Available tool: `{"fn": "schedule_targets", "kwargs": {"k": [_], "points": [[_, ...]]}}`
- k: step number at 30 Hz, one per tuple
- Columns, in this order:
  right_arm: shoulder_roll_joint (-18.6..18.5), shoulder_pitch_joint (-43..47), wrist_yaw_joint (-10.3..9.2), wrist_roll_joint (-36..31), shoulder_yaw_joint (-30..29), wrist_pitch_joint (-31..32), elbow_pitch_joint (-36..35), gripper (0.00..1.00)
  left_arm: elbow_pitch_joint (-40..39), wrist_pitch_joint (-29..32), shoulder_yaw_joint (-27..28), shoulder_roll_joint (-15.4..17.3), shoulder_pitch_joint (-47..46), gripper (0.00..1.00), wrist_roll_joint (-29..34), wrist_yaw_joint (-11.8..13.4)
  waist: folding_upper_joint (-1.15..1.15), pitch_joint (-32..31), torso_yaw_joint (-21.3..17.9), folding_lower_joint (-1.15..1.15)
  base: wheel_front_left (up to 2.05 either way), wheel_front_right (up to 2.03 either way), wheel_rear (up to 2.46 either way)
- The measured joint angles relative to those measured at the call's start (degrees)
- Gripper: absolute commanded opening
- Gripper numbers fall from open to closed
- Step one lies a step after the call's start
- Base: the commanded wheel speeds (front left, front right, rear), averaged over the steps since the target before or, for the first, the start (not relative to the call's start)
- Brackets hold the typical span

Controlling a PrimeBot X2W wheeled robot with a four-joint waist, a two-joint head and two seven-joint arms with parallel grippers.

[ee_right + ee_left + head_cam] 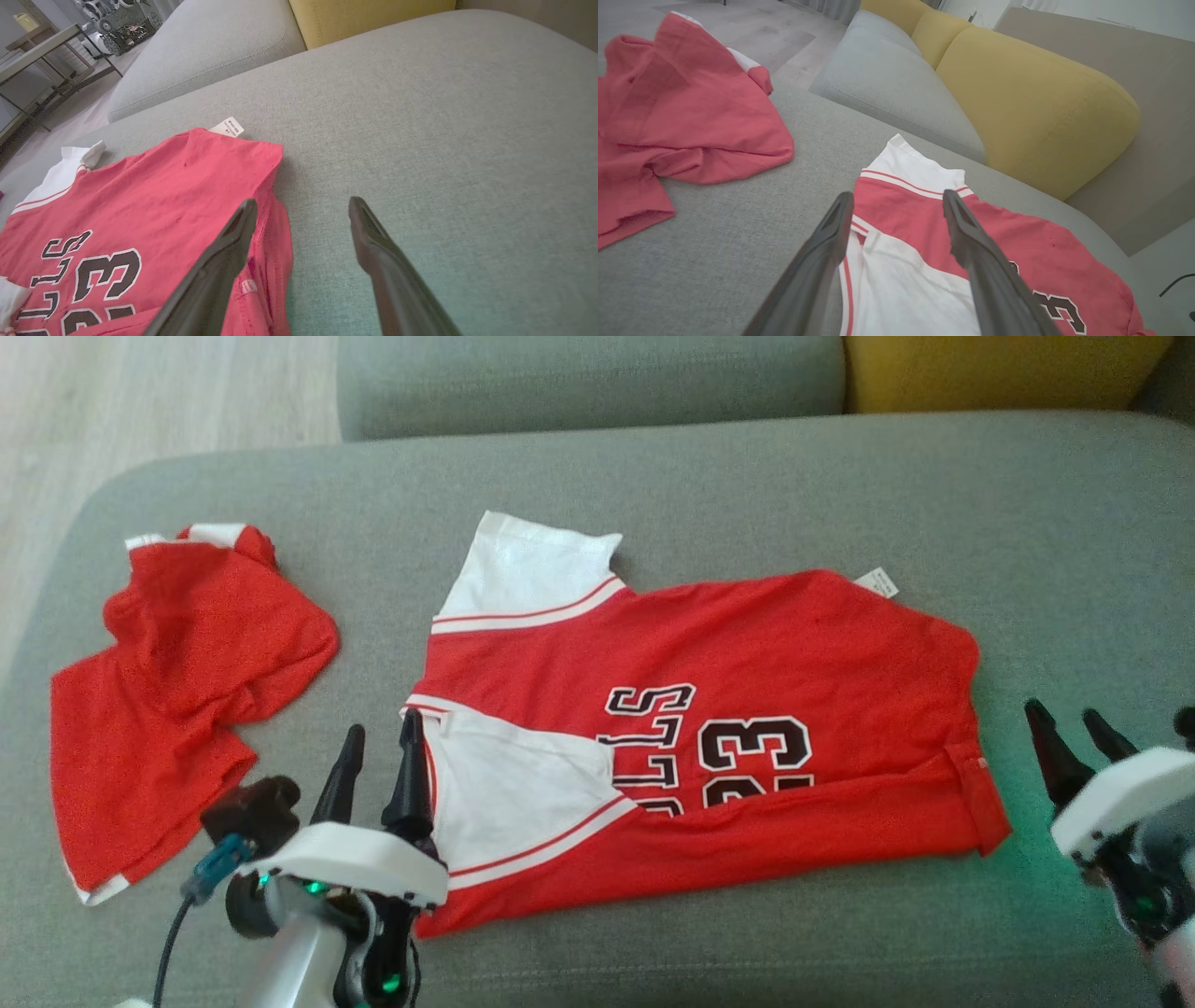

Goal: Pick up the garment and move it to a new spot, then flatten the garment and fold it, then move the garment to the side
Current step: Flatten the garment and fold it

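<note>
1. The jersey [709, 709] lies flat on the grey sofa seat [653, 467], roughly in the middle. It is red with white sleeves edged by red stripes, and its near edge is folded up over the print.
2. A second red shirt [177, 681] lies crumpled to the left of the jersey. The two are apart, with a strip of bare seat between them. It has white trim at its far corner and its near corner.
3. Beyond the jersey's far edge is a grey back cushion [588, 378], and next to that, further right, a yellow cushion [999, 369]. Pale wooden floor [140, 392] shows past the jersey's far left.
4. In the right wrist view, a table with a thin dark frame [37, 46] stands on the floor well beyond the jersey.
5. The left gripper [382, 723] is at the jersey's left edge, beside the nearer white sleeve. Its fingers are spread apart and hold nothing. In its wrist view one finger crosses over the sleeve. I cannot tell whether it touches the cloth.
6. The right gripper [1062, 711] is just off the jersey's right edge, over bare seat. Its fingers are also apart and empty.
7. The print is black with a white outline and appears sideways in the head view. It shows the number "23" and letters ending in "LLS". A second row of the print is cut off by the fold.
8. A white label [878, 581] sticks out at the jersey's far right corner. Its print is too small to read.
9. A small white tag [247, 285] sits on the hem at the jersey's right edge and is also unreadable.
</note>
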Motion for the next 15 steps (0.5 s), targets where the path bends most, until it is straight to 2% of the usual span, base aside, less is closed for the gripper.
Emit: {"fn": "schedule_targets", "kwargs": {"k": [6,15], "points": [[4.8,-5.6,0.0,0.2,-2.8,3.2,0.6,1.0,0.0,0.0,-0.4,-0.8,-1.6,1.0,0.6,-1.7,0.0,3.5,0.2,0.0,0.0,0.0,0.0],[5.3,-15.3,0.0,1.2,-6.9,11.2,8.2,1.0,0.3,0.0,-0.4,-1.4,-5.2,1.0,1.2,-2.9,0.0,8.6,3.0,0.0,0.0,0.0,0.0]]}}
